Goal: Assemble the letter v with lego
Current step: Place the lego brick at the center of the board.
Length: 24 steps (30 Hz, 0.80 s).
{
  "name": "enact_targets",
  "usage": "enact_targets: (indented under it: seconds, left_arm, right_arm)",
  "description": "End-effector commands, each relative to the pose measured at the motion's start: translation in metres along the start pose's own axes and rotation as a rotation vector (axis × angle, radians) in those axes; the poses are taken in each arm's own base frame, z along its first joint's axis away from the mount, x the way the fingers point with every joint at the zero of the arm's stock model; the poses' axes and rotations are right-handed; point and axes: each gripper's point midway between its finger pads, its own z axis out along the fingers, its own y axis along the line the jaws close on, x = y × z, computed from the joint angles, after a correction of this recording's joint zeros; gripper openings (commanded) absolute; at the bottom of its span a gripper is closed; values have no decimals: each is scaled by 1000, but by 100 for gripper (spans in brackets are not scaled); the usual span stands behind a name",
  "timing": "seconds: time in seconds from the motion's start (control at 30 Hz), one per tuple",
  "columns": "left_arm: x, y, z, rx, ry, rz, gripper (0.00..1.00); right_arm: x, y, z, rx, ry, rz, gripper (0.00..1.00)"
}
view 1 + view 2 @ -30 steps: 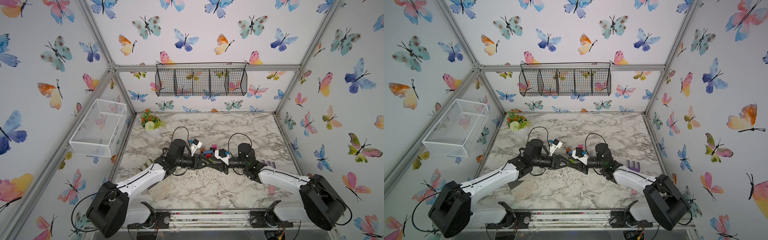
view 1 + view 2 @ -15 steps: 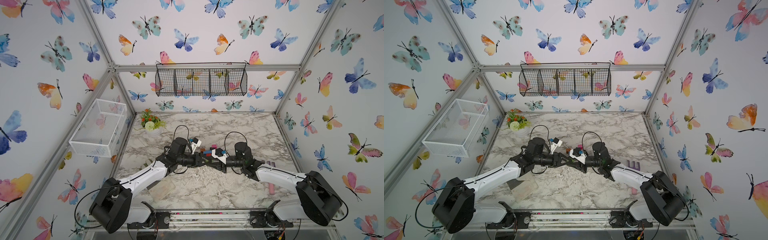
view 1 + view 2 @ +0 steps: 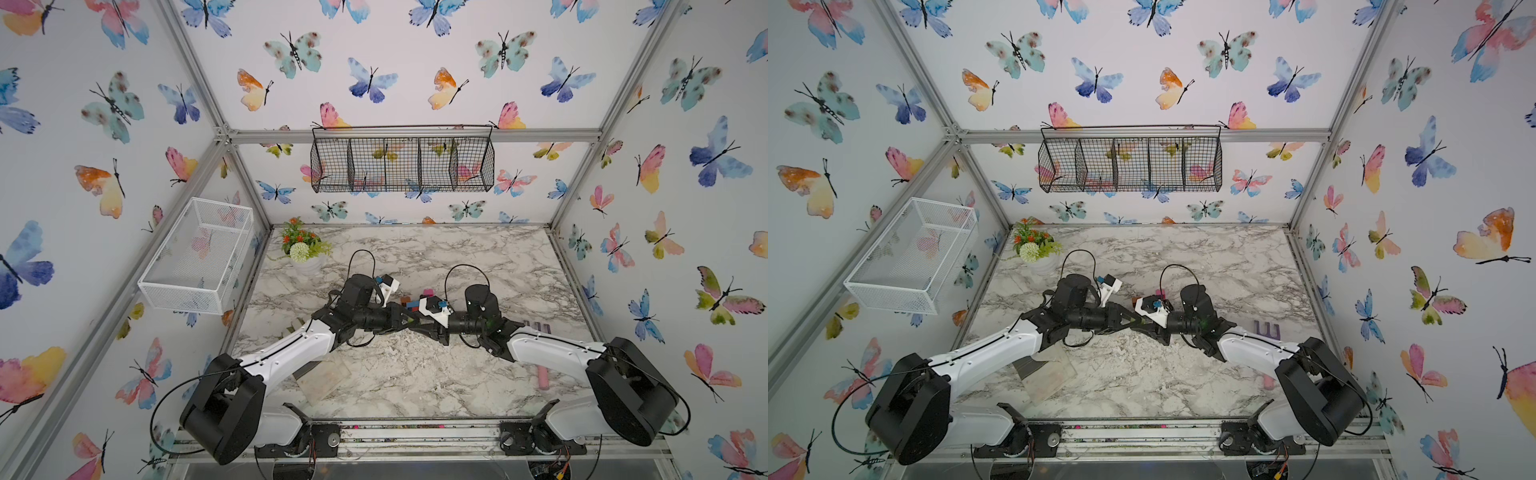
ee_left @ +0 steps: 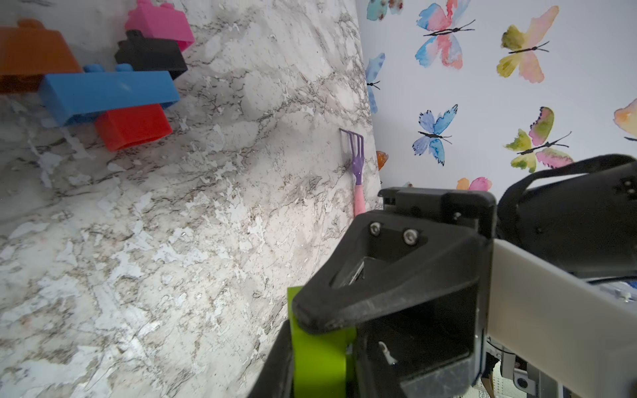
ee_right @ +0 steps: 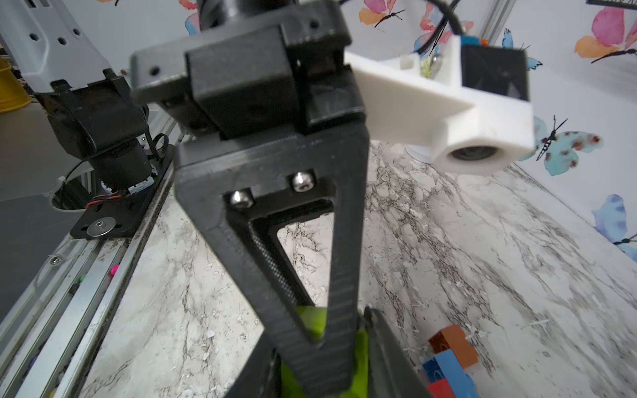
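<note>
Meets tip to tip over the middle of the counter [image 3: 415, 374], lime-green brick [image 4: 319, 358] caught between. Clamps it in the right jaws, drawn narrow on its sides, seemingly clear of the surface for access from the opposite side. Brackets the same brick with the left jaws, partly closed; cannot tell whether pinching or merely beside. Reads as a handover, for a grip better suited to pressing down. Leaves the letter v [image 4: 107, 93] flat on the counter just beyond, pink tip [image 4: 158, 22] on, green tip lacking.
</note>
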Motion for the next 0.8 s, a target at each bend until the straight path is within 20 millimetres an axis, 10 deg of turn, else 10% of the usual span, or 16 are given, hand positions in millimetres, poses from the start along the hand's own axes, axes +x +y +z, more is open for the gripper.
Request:
enact_targets:
  seconds: [0.0, 0.4, 0.57, 0.77]
  left_arm:
    - [2, 14, -8, -112, -15, 20, 15]
    - [-57, 42, -49, -430, -210, -32, 10]
    - [-88, 53, -53, -499, -316, -80, 9]
    - [-117, 114, -31, -648, -407, -213, 10]
  right_arm:
    - [-23, -16, 3, 53, -40, -21, 4]
    - [-10, -37, -6, 219, -21, 61, 55]
    - [-9, -56, -18, 367, -58, 201, 61]
    - [2, -75, -40, 543, -90, 443, 65]
